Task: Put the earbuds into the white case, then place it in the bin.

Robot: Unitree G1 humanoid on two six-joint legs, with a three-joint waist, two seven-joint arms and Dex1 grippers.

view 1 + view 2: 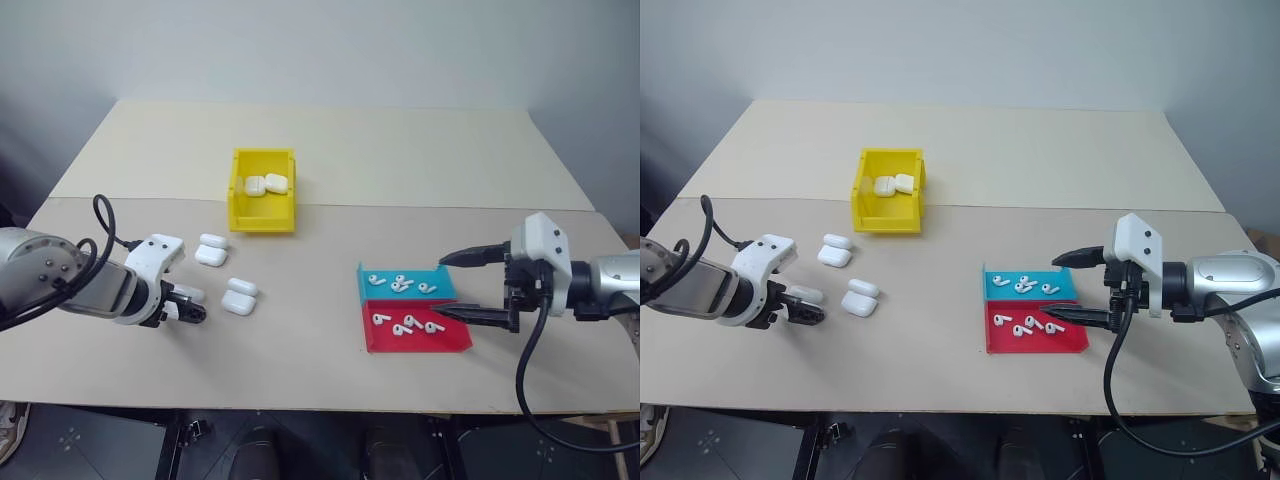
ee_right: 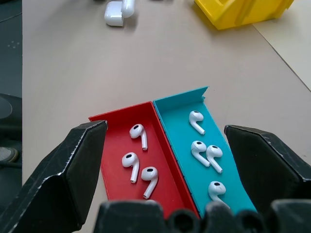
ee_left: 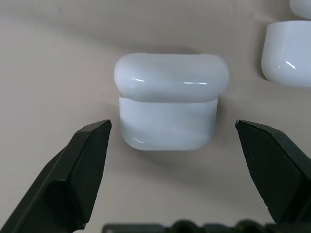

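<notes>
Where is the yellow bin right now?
In the left eye view, the yellow bin sits mid-table, left of centre and toward the far side, with two white cases inside and more white cases on the table just in front.

earbuds (image 1: 402, 284): in trays | white case (image 3: 171, 101): closed, on table | bin (image 1: 263, 190): upright

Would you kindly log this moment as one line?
left pincer: open, straddling case | right pincer: open over earbuds in trays | bin: two cases inside
</notes>
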